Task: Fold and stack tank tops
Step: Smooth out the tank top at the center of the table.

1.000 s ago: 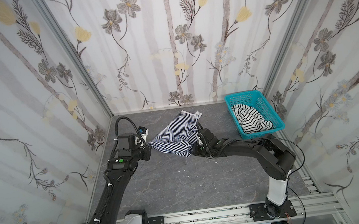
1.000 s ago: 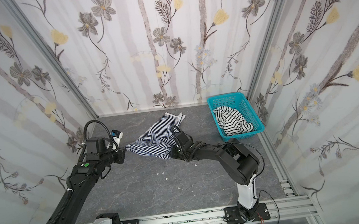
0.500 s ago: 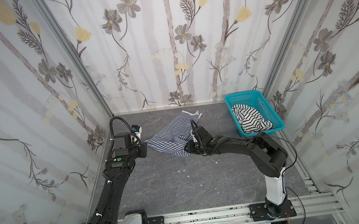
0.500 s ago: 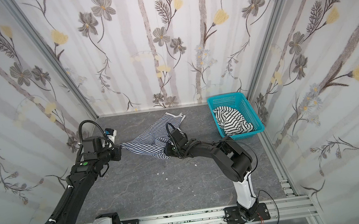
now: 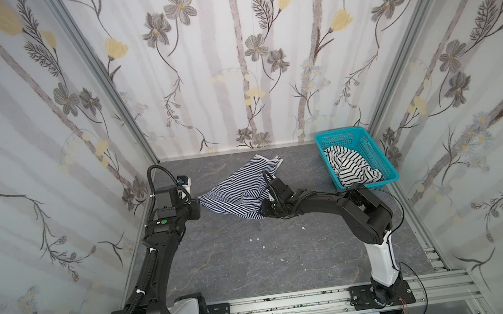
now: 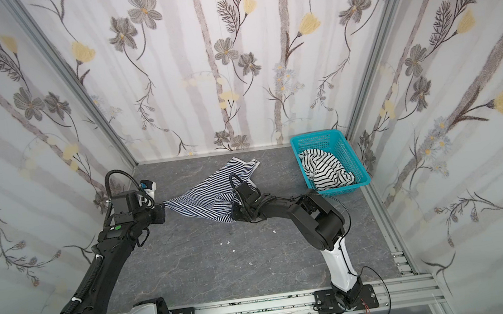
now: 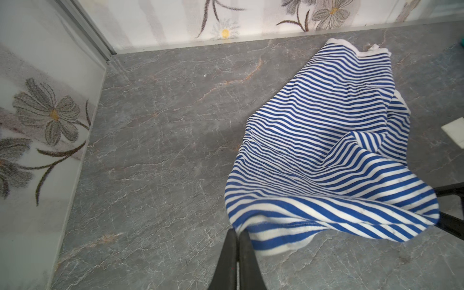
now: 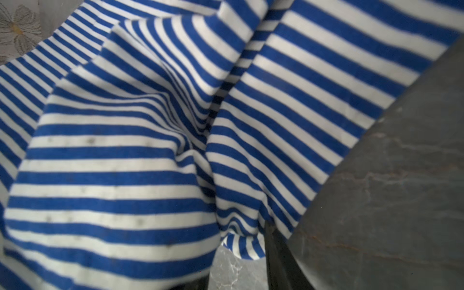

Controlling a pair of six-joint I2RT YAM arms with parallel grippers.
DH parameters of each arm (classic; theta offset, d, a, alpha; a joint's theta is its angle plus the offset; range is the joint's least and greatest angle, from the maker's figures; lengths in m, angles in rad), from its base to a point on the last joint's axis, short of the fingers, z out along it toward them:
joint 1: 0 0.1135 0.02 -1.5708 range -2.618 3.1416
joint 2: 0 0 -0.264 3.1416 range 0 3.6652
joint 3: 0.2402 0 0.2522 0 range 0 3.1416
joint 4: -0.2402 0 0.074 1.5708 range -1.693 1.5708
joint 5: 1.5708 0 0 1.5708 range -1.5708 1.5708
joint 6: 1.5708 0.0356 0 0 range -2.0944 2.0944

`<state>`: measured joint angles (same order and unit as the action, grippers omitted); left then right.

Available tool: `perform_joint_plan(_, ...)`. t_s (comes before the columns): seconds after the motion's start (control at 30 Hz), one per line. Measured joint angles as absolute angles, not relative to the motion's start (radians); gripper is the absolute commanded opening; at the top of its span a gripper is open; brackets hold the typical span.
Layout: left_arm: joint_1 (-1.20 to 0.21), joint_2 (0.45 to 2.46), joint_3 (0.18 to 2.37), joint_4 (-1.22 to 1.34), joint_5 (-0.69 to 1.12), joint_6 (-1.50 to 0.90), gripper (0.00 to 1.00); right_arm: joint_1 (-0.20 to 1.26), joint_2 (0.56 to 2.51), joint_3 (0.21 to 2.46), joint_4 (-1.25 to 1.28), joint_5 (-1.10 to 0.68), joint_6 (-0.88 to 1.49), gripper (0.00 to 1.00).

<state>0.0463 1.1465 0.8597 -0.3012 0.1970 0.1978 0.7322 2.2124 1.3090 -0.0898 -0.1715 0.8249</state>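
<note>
Two tank tops are in the room, and only one is out on the counter [image 5: 256,261]. The navy-striped top [image 5: 241,188] lies rumpled toward the back, between the arms. Its far end is spread near the back wall and its near end is raised off the stone. The black-striped top [image 5: 351,168] sits crumpled in the teal basket [image 5: 338,132] at the back right corner (nobody is near it).

The left gripper [image 7: 237,238] is pinched fully closed on a hemmed edge of the navy-striped top, with a thin fold caught right at its tips. The right gripper [image 5: 265,209] is at the opposite near corner with cloth bunched over it. Its jaws seem to stand partly apart, but the fabric hides the tips and I cannot tell whether it truly has a hold.

This is light, limp knit jersey. It sags in soft ridges between the two arms and keeps no shape, so lifted by one point it would likely trail and double over itself. I'd judge it hard to damage, though a thin pinch could creep out under tension. The best holds look to be the bound edges: the white-trimmed straps and the hem corners, taken as a matching pair so the body hangs flat. The counter is smooth grey veined stone, and the basket is stiff perforated plastic.
</note>
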Motion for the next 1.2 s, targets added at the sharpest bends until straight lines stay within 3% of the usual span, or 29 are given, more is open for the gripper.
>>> perform_joint_plan(0.47, 0.020, 1.190, 0.934, -0.297, 0.351, 0.175, 0.00, 0.581, 2.164, 1.415, -0.386, 0.046, 0.699, 0.41)
perform_joint_plan(0.63, 0.005, 1.226, 0.952, -0.293, 0.360, 0.175, 0.00, 0.646, 2.052, 1.404, -0.404, 0.107, 0.689, 0.42)
perform_joint_plan(0.8, 0.001, 1.264, 0.958, -0.289, 0.361, 0.176, 0.00, 0.749, 2.004, 1.321, -0.381, 0.057, 0.728, 0.42)
perform_joint_plan(1.2, 0.001, 1.310, 0.956, -0.267, 0.360, 0.176, 0.00, 0.877, 2.102, 1.253, -0.186, -0.089, 0.978, 0.42)
